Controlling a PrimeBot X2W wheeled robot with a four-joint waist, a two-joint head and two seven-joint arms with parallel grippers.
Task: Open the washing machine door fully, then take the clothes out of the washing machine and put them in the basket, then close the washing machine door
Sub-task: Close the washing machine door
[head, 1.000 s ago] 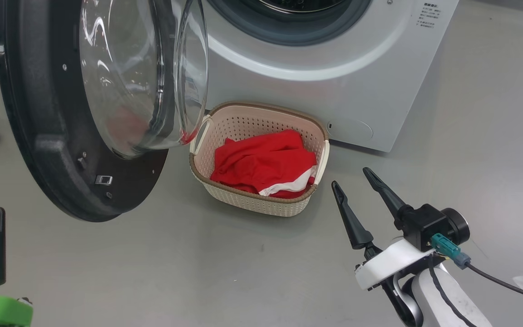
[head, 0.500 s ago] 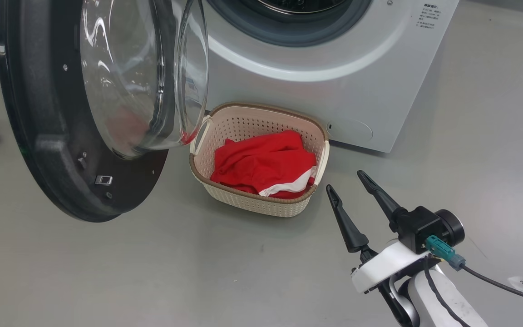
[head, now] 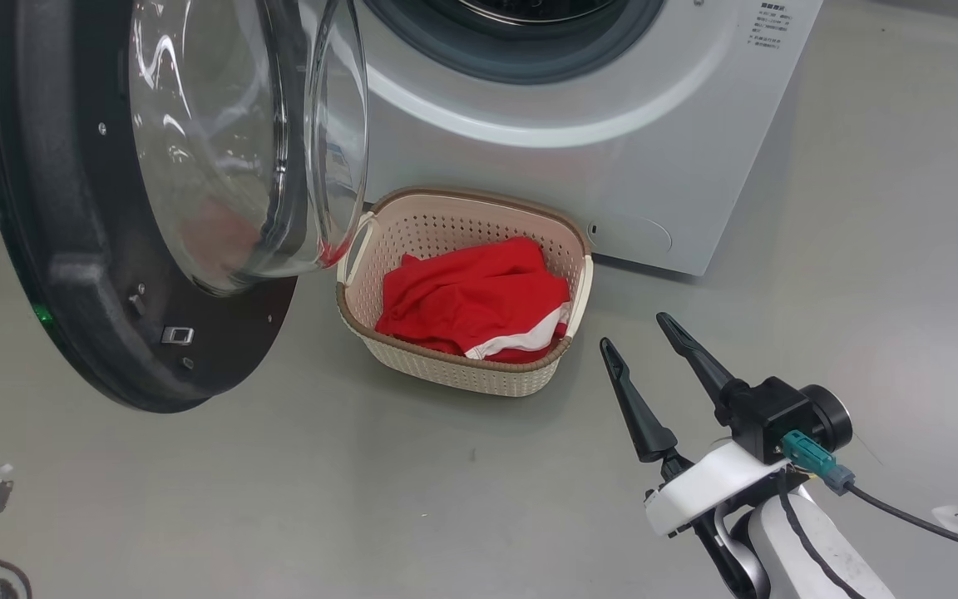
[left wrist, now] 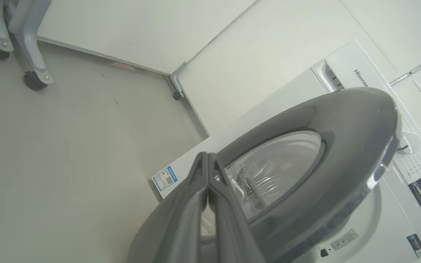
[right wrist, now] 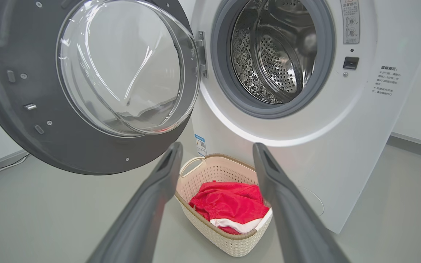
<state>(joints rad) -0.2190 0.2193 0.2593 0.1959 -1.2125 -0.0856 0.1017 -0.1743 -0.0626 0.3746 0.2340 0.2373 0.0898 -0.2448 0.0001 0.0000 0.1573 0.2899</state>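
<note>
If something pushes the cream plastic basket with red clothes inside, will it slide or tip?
The cream perforated plastic basket probably slides easily: it looks light and the grey floor looks smooth. Tipping seems unlikely, since it sits low and wide, red clothes lying inside.

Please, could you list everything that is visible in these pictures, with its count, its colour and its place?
white front-loading washing machine: one, white, on the floor at the back.
round door with black rim and clear glass bowl: one, black and clear, swung open left of the opening.
perforated metal drum: one, silver, behind the grey rubber ring.
cream perforated plastic basket: one, cream with brown rim, on the floor before the machine.
red garments with white trim: number unclear, inside the basket.
blue sticker: one, low on the machine.
grey wheeled frame: one, beside the wall.
grey floor: one.
right gripper: one, dark, open, right of the basket.
left gripper: one, dark, shut, facing the door's outer side.
</note>
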